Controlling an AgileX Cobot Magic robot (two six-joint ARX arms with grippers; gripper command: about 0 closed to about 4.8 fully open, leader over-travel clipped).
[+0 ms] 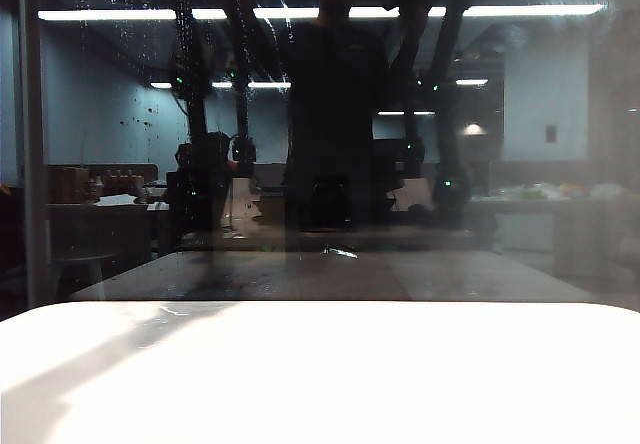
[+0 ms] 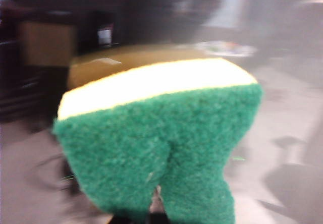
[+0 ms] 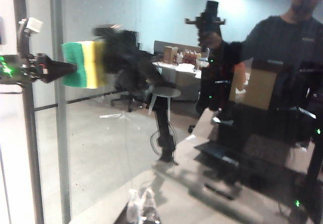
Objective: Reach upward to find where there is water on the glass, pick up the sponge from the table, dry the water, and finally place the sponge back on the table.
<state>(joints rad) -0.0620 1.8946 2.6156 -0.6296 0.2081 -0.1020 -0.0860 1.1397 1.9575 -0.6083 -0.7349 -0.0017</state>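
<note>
Left gripper clamped on the sponge, raised against the glass beside its grey frame strip, well above the table. Right gripper shut on nothing.

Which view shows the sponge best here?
The left wrist view: the sponge fills it, green face and yellow foam plain though blurred. The right wrist view shows it small in the left claw at the glass. The exterior view shows none.
</note>
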